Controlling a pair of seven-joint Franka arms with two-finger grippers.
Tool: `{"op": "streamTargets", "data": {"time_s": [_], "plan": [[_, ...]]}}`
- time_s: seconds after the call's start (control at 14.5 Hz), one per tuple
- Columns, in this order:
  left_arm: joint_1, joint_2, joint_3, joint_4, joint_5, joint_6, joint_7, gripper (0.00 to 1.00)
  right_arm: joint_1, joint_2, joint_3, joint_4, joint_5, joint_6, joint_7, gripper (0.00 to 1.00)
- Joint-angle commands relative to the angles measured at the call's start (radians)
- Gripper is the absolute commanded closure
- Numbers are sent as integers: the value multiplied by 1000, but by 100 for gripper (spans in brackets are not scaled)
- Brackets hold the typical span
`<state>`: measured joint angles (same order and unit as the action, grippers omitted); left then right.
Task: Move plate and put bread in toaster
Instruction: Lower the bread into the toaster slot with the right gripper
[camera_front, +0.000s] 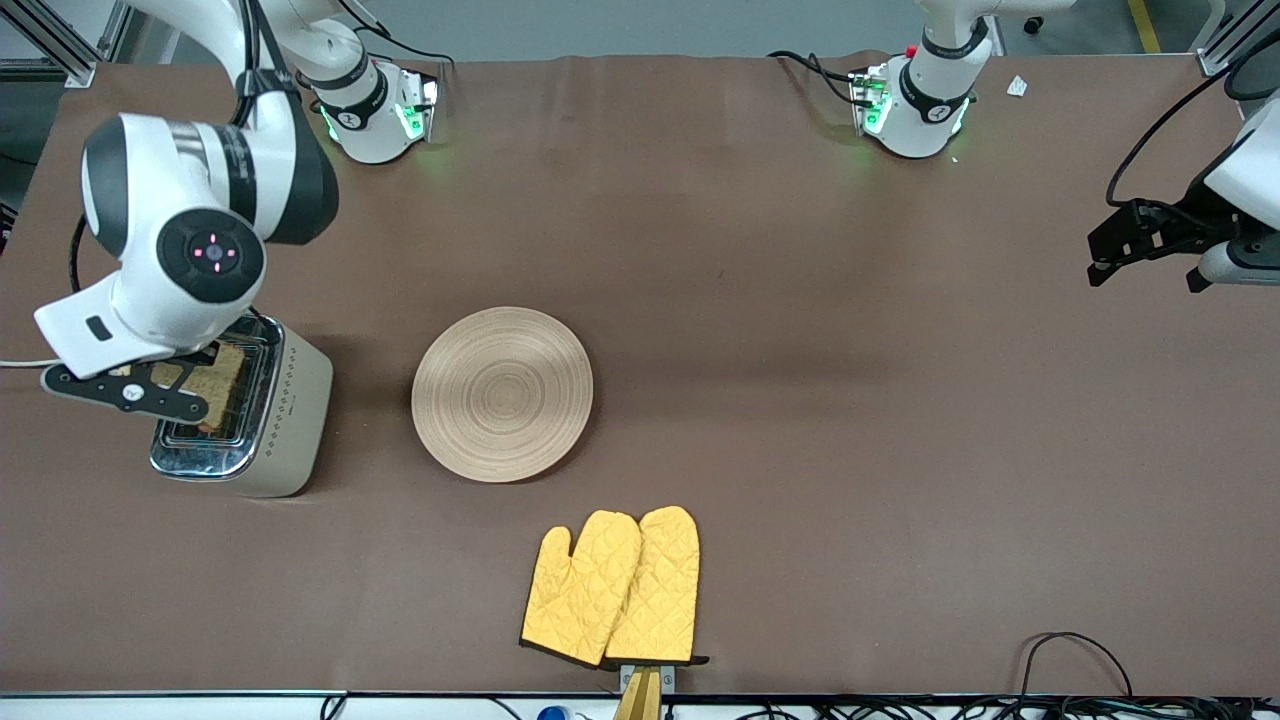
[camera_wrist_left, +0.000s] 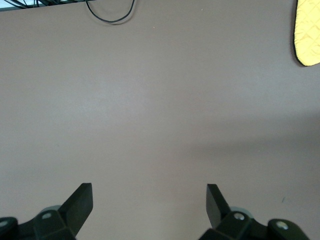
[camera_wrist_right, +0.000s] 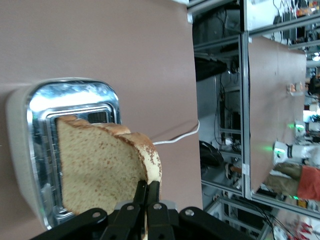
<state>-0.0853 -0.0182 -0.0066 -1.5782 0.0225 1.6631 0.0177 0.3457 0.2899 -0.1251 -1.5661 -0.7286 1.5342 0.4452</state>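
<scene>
While the toaster (camera_front: 245, 410) is being partly hidden in the front view by the right arm's white wrist, its shiny chrome top and cream side with small dotted marks are still being shown at the right arm's end of the brown surface (camera_front: 800, 400). The right pincer (camera_front: 195, 385) is being held over the toaster's slots, closed on the bread (camera_front: 215, 380), a brown speckled slice with a darker crust. The plate (camera_front: 502, 393), round, light-wood and ringed with grooves, is lying flat beside the toaster, toward the middle of the surface, with nothing on it. A pair of yellow quilted oven mitts (camera_front: 612, 588) is lying nearer to the front camera than the plate, apart from it. The left pincer (camera_front: 1150, 245) is being kept waiting over the left arm's end of the surface.

In the right wrist view the bread (camera_wrist_right: 100, 165) is being shown standing over a slot of the toaster (camera_wrist_right: 35, 150), its edge pinched between the fingers of the right pincer (camera_wrist_right: 146, 200); a white cord (camera_wrist_right: 177, 139) is also being shown there. In the left wrist view the left pincer (camera_wrist_left: 149, 200) is being shown with its fingers wide apart and nothing between them, over bare surface, with a mitt's edge at one corner.
</scene>
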Motion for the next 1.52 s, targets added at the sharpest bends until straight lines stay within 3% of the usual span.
{"op": "streamTargets", "data": {"time_s": [0.0, 1.45], "plan": [[-1, -14, 4, -20, -38, 17, -36, 0, -8, 66, 12, 1, -60, -48, 44, 100], [32, 1, 4, 6, -38, 10, -25, 0, 45, 113, 16, -25, -52, -55, 46, 100]]}}
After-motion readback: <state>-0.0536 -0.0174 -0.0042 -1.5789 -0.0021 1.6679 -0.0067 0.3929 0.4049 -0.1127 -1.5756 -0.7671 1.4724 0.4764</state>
